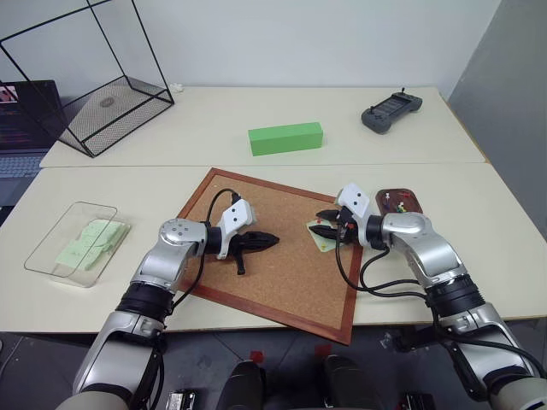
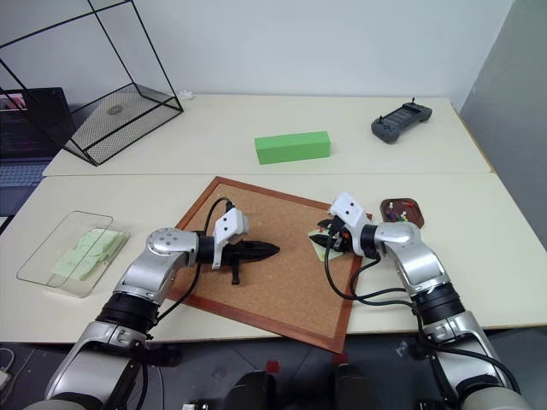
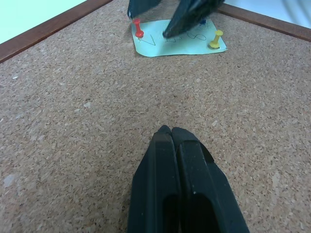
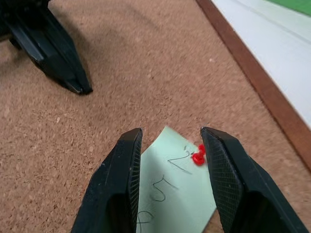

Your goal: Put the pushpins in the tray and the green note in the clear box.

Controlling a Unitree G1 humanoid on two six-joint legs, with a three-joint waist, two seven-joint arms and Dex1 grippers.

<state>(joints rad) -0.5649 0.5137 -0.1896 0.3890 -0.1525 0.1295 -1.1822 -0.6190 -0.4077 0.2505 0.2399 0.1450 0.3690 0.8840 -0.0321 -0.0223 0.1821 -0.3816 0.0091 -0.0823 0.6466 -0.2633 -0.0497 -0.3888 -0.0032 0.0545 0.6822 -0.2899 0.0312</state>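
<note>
The green note (image 3: 177, 44) lies on the corkboard (image 1: 256, 282) near its right edge, with handwriting on it. A red pushpin (image 3: 138, 28) and a yellow pushpin (image 3: 216, 40) stick in its corners. My right gripper (image 4: 171, 133) hovers open just over the note, and the red pushpin (image 4: 198, 155) lies by one of its fingers. My left gripper (image 1: 265, 240) rests shut and empty over the middle of the board, pointing at the note. The dark reddish tray (image 1: 414, 196) sits on the table right of the board with small coloured pins in it. The clear box (image 1: 47, 239) at the far left holds pale green paper.
A bright green block (image 1: 285, 137) lies behind the board. A black wire cage (image 1: 94, 94) stands at the back left beside a laptop (image 1: 21, 120). A dark handheld controller (image 1: 391, 111) sits at the back right.
</note>
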